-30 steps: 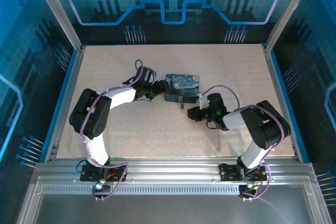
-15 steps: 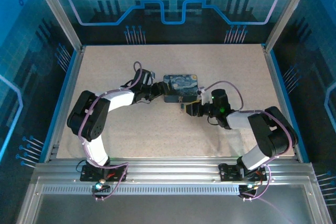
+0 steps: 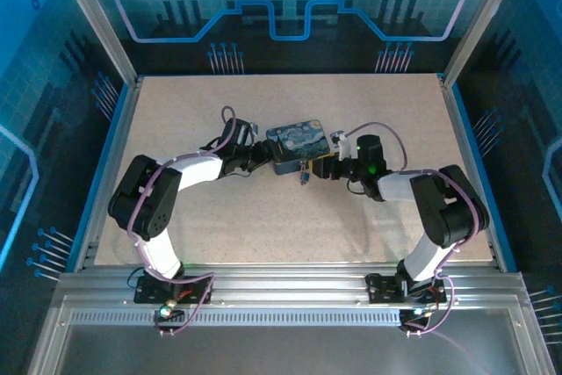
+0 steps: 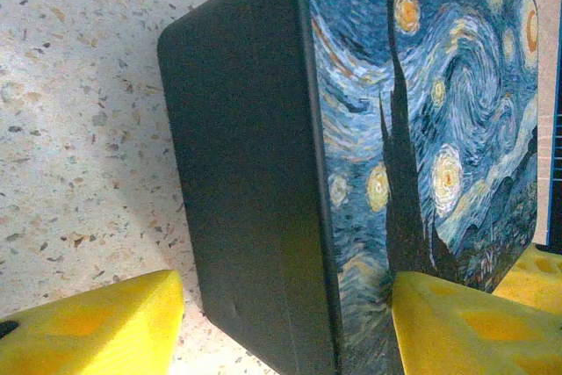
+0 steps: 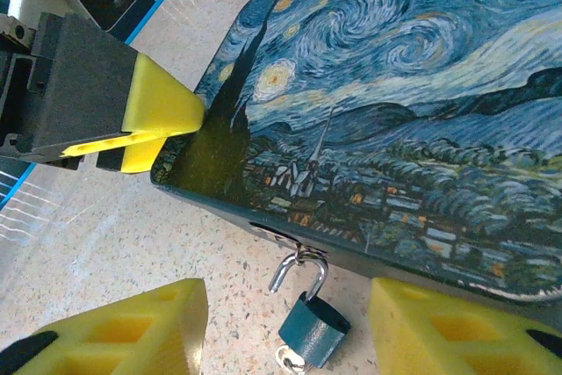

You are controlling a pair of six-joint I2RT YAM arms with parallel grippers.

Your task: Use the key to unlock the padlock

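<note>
A dark blue tin point(image 3: 299, 140) with a swirly painted lid sits skewed mid-table. From the hasp on its front wall hangs the small blue-grey padlock point(image 5: 316, 327). One leg of its silver shackle point(image 5: 303, 263) stands free of the body. A silvery bit of the key point(image 5: 290, 360) sticks out under the lock. My right gripper point(image 5: 290, 331) is open, its yellow fingers either side of the padlock without touching it. My left gripper point(image 4: 285, 322) straddles the tin's left corner. One finger point(image 4: 474, 322) lies on the lid, and a thin strip of table shows beside the other.
The speckled table point(image 3: 263, 226) is ringed by blue edging and aluminium posts, with a metal rail point(image 3: 281, 292) along the near edge. Both arms point(image 3: 176, 177) bend inward toward the tin from their bases at the front.
My right gripper has moved in to the tin's front and opened wider around the padlock. The tin has turned anticlockwise, and my left gripper has shifted slightly with it.
</note>
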